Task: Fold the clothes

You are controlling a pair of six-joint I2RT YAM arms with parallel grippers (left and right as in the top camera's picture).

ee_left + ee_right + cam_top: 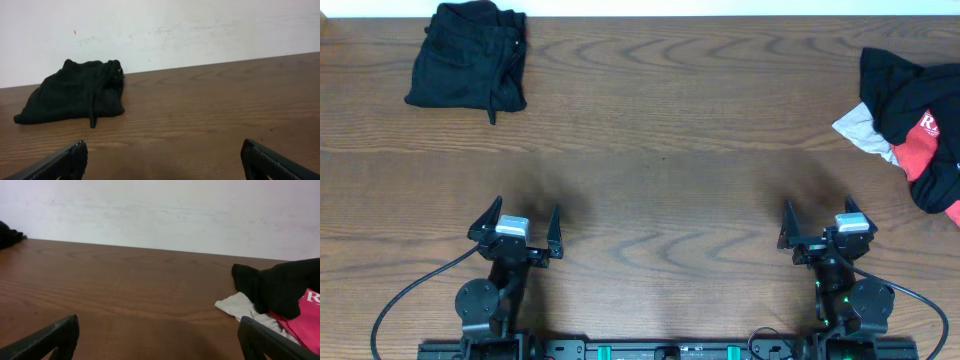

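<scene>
Wide brown counter point(660, 170) in front of us, and most of its middle is bare wood. That is where the folding will need to happen. Over at the far right edge sits the loose heap of clothes point(915, 115): a black top with red panels and white lettering, crumpled over a pale piece, partly running out of the overhead view. The right wrist camera shows the same heap point(280, 295) ahead and off to the right, well apart from the fingers. At the far left corner is a black garment point(468, 57), compact and squared off, which looks to me like a finished fold. The left wrist view has it point(75, 95) lying flat near the wall. Both arms are parked at the near edge. The left arm point(495, 290) has its jaws spread wide with nothing in them, and the right arm point(845, 290) has the same wide gap and holds nothing. I read this as the moment between garments, with the next piece not yet picked. The next move probably falls to the right arm: reach forward and right, pinch one edge of the black top, then draw it to the bare centre so both arms can flatten it.
</scene>
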